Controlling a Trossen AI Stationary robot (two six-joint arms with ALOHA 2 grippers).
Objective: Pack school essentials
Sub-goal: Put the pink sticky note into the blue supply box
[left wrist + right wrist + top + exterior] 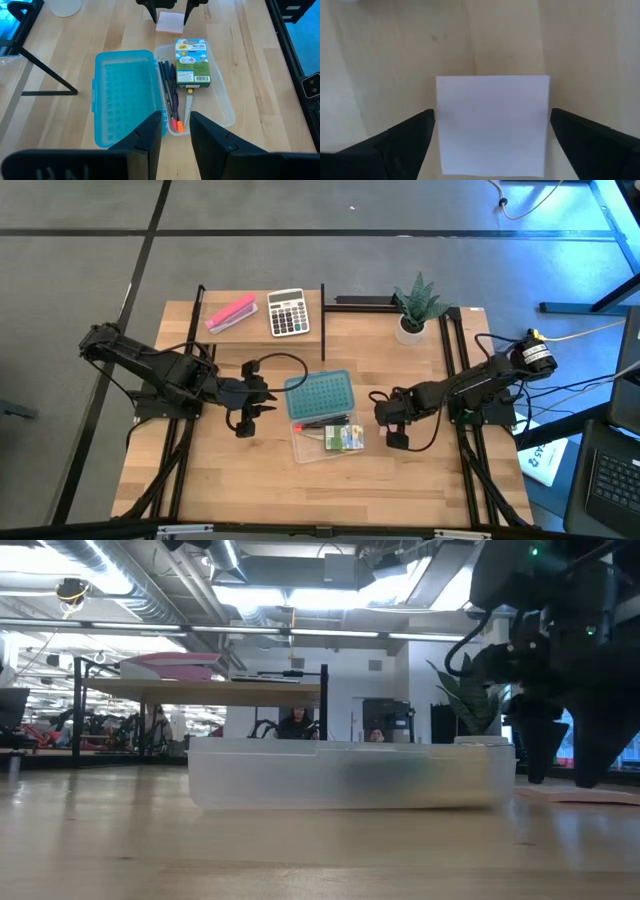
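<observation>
A clear pencil box (325, 435) lies open at the table's middle, its blue lid (125, 97) folded out flat beside the tray. In the tray lie a yellow-green crayon box (192, 64) and thin pens and pencils (169, 95), one with an orange-red tip. My left gripper (176, 132) hangs open in the air to the left of the box, holding nothing. To the right of the box, my right gripper (492, 120) points down, open, with one finger on either side of a pale square note pad (492, 125) that lies flat on the table. Its fingertips hang just over the wood (560, 775).
A raised shelf at the back left carries a pink oblong block (231, 313) and a grey calculator (288, 313). A small potted plant (413, 308) stands at the back right. Bare wood lies in front of the box, toward the near edge.
</observation>
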